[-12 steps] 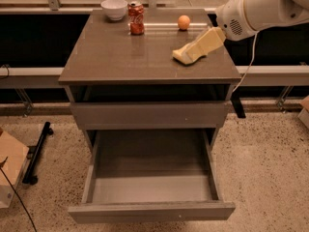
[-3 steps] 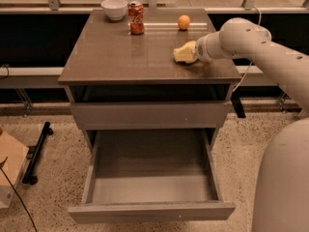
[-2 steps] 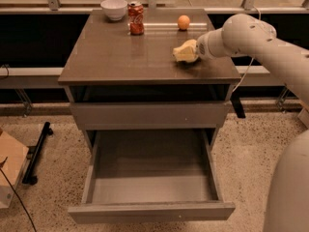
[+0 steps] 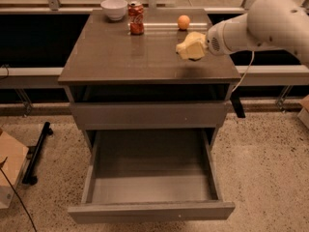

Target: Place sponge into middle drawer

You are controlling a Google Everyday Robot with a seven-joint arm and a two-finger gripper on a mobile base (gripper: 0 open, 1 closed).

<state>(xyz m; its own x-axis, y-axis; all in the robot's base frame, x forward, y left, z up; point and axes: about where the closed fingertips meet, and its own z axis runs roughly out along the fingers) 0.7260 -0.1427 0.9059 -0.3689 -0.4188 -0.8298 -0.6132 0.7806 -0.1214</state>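
**Foam sponge gripped above the cabinet top**

Nearest, the middle drawer [image 4: 150,210] juts open from the cabinet [image 4: 120,57], its flat grey floor bare. Over the cabinet's smooth top, at its right side, my gripper [image 4: 203,43] is clamped on the soft, pale yellow, wavy sponge [image 4: 190,48]. Behind it sits a round orange ball [image 4: 183,21], then a red can [image 4: 136,18] and a white bowl [image 4: 114,8].
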